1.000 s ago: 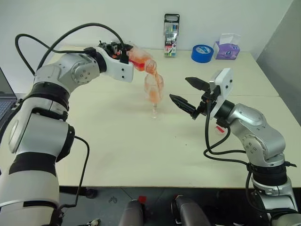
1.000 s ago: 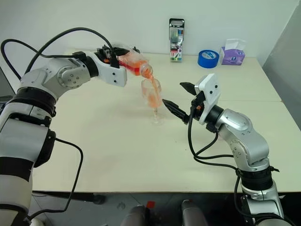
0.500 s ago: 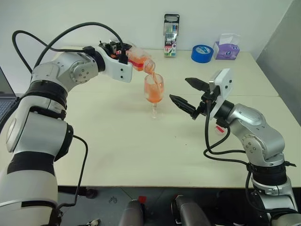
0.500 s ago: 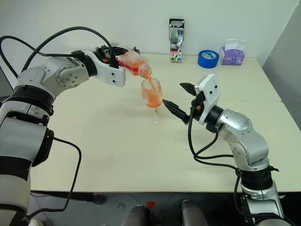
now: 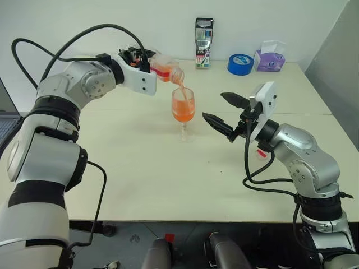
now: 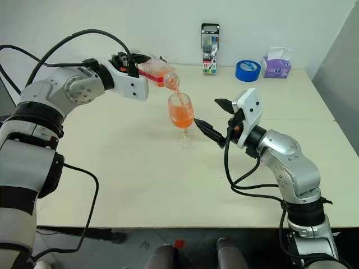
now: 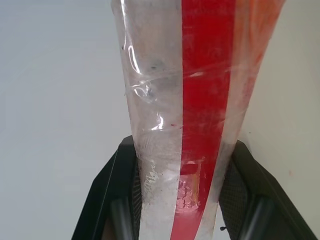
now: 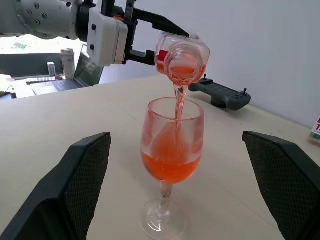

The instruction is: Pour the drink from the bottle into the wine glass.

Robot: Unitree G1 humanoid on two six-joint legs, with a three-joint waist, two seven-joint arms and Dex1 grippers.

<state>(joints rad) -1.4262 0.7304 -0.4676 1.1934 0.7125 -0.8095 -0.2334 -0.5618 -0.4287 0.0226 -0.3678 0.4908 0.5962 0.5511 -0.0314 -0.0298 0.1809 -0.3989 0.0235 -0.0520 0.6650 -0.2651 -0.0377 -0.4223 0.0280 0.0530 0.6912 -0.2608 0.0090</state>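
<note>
Left tool [image 6: 147, 72] is clamped on the bottle [image 6: 160, 72], both pads [image 7: 122, 200] pressed flat against the squarish body with the red label strip between them. Bottle's long axis runs roughly level with the mouth tipped slightly down, pointing toward the robot's right. Mouth sits directly above the rim of the wine glass [image 6: 181, 111], close over it but not touching.

A thin stream of the drink [image 8: 178, 102] falls from the mouth straight into the bowl. Bowl looks roughly half full; some orange-red liquid remains in the bottle near the neck.

Glass stands upright on the surface [image 6: 140, 168], foot flat, near the middle and slightly toward the left arm's side.

Right tool [image 6: 216, 119] hangs with jaws spread wide, holding nothing. It is just beside the glass on the robot's right, at about bowl and stem height, the glass framed between its two fingers in the right wrist view, no contact.

Key relation: mouth-over-rim alignment. My read is the pour is mid-way; the next adjustment is to the bottle's tilt only, no sideways shift, or the stream misses the rim. The right tool is the nearer one to steady the stem if needed.
</note>
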